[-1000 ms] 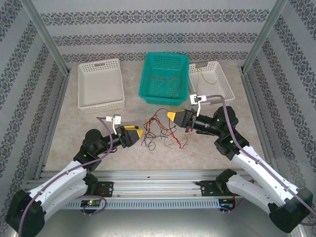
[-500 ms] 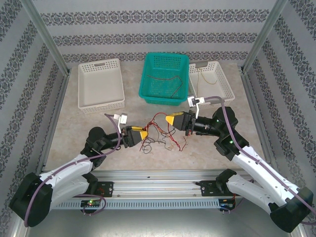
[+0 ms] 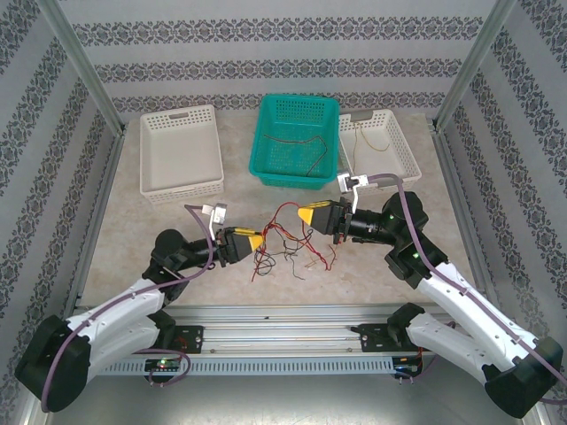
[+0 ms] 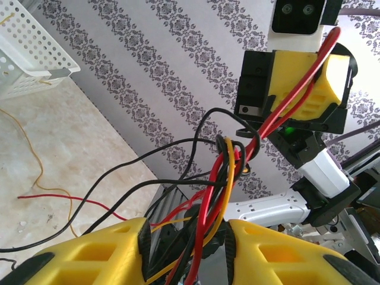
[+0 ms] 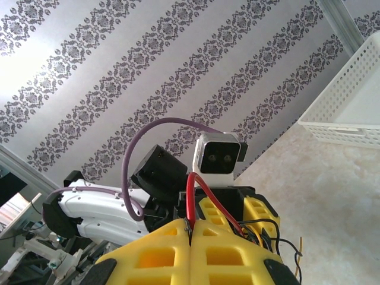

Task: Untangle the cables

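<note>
The cables point(image 3: 292, 241) lie as a tangle of thin red, black and yellow wires at the table's middle, between the two grippers. My left gripper point(image 3: 260, 241) has reached the tangle's left side. In the left wrist view its jaws point(image 4: 186, 236) stand apart around a bundle of red, black and yellow cables point(image 4: 228, 172), and the pads do not press on it. My right gripper point(image 3: 303, 214) is shut on a red cable point(image 5: 190, 196), which rises from between its closed fingertips point(image 5: 191, 228). That red cable point(image 4: 297, 89) runs in a slack arch from the bundle up to the right gripper point(image 4: 297, 77).
Three baskets stand at the back: a white one point(image 3: 182, 150) on the left, a teal one point(image 3: 294, 140) with a red wire in it, and a white one point(image 3: 376, 142) with a yellow wire. Metal frame posts flank the table.
My left gripper has moved right into the tangle, and its jaws have narrowed around the cable bundle. My right gripper barely moved, still shut on the red cable.
</note>
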`<action>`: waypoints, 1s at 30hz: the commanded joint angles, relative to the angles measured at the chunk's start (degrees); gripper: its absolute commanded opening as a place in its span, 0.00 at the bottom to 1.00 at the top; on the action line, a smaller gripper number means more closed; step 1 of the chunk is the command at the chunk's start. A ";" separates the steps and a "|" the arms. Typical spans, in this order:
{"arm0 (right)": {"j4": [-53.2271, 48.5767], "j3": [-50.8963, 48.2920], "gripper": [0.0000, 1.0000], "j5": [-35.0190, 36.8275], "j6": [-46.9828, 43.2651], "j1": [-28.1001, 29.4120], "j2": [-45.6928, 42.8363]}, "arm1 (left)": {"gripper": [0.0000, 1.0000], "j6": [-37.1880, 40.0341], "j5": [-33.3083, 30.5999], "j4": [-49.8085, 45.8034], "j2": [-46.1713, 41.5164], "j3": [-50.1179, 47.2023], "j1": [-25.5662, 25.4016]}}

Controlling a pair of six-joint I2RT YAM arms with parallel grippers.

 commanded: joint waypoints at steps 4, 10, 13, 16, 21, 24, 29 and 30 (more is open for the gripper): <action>2.57 0.45 0.00 0.79 0.23 -0.34 -0.58 | 0.40 -0.45 1.86 2.63 -2.49 -2.47 0.03; 3.12 1.02 0.00 0.65 1.19 -0.70 -0.27 | 0.40 0.42 1.55 -0.73 -5.82 -4.03 0.09; 4.17 1.07 0.00 0.27 1.90 -0.65 0.28 | 0.39 0.99 1.45 -2.07 -6.85 -3.95 0.09; 5.12 0.89 0.00 0.36 2.51 -0.54 0.55 | 0.38 1.01 1.73 -2.08 -6.56 -3.51 0.09; 5.06 0.89 0.00 1.04 2.66 -0.47 0.29 | 0.27 1.01 2.58 -1.64 -6.10 -3.66 0.08; 4.71 1.14 0.00 1.65 2.63 -0.62 0.39 | 0.21 1.19 2.83 -1.89 -6.33 -3.86 0.10; 1.84 1.09 0.00 6.15 2.48 -1.71 0.07 | 0.06 2.01 3.05 -4.27 -7.75 -3.57 0.07; 1.12 0.86 0.00 7.33 2.62 -2.45 -0.20 | 0.02 2.43 3.01 -5.26 -8.20 -3.39 0.09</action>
